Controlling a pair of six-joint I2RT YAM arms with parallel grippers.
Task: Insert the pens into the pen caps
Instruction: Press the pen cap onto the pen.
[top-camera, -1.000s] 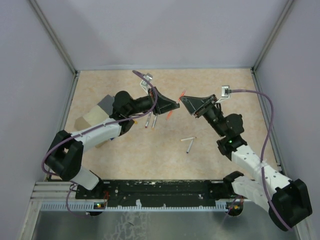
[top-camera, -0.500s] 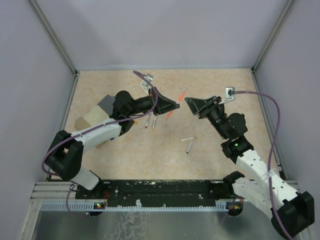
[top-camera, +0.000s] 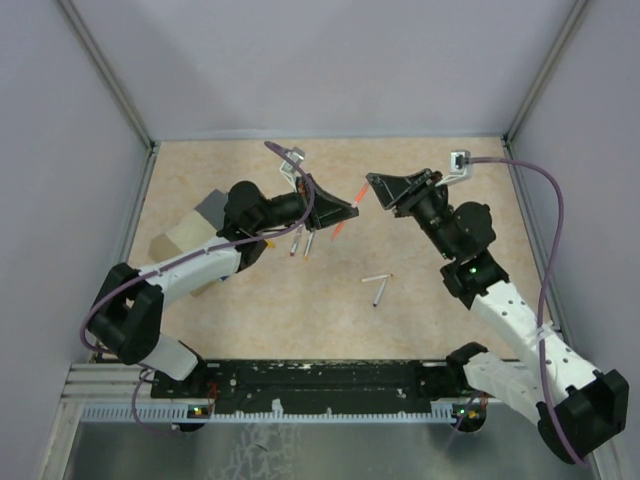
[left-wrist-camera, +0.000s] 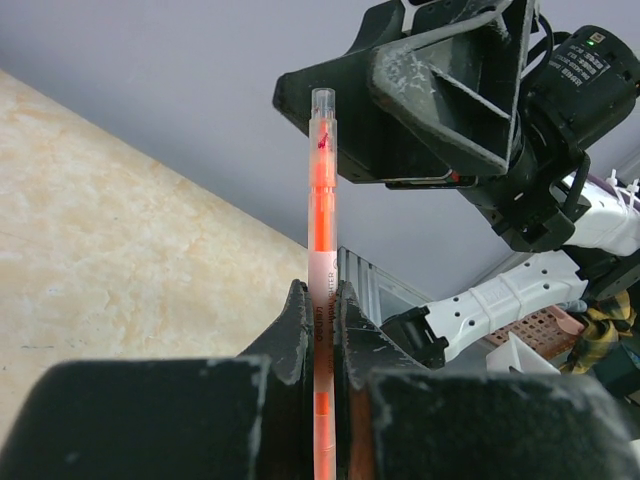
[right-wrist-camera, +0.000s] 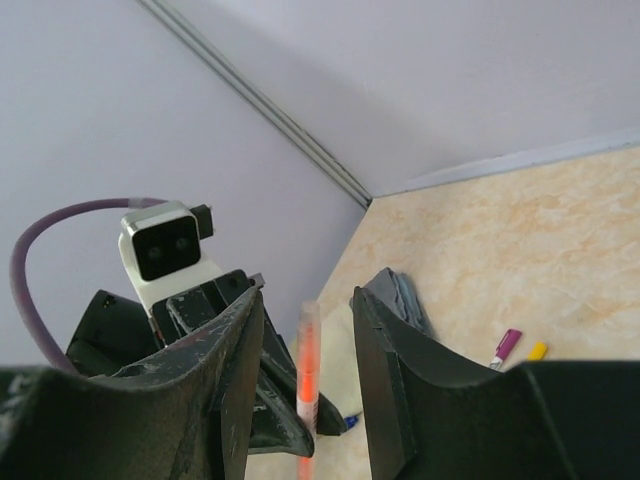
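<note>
- The orange pen (top-camera: 340, 229) is in the air above the far middle of the table (top-camera: 300, 320), slanting from near-left up to far-right.
- The left gripper (top-camera: 346, 209) is clenched on this pen's lower half. In the left wrist view the pen (left-wrist-camera: 321, 190) stands straight up out of the closed fingers (left-wrist-camera: 295, 325), and its top end is translucent.
- The right gripper (top-camera: 377, 187) is just to the right of the pen's upper end and faces the left gripper.
- The right gripper's fingers are spread. In the right wrist view the pen (right-wrist-camera: 307, 370) shows blurred in the gap between the two fingers (right-wrist-camera: 385, 370), and I cannot tell whether it touches either one.
- Two loose pens (top-camera: 376, 277) (top-camera: 378, 293) lie close together on the table, near and right of the held pen.
- Two more pens (top-camera: 296, 243) (top-camera: 308, 244) lie side by side just beside the left arm's wrist.
- The right wrist view shows a magenta end (right-wrist-camera: 505, 347) and a yellow end (right-wrist-camera: 537, 351) on the table. I cannot tell whether they are caps or pen tips.
- A beige box (top-camera: 183, 243) with a grey lid (top-camera: 210, 208) sits at the far left, partly under the left arm.
</note>
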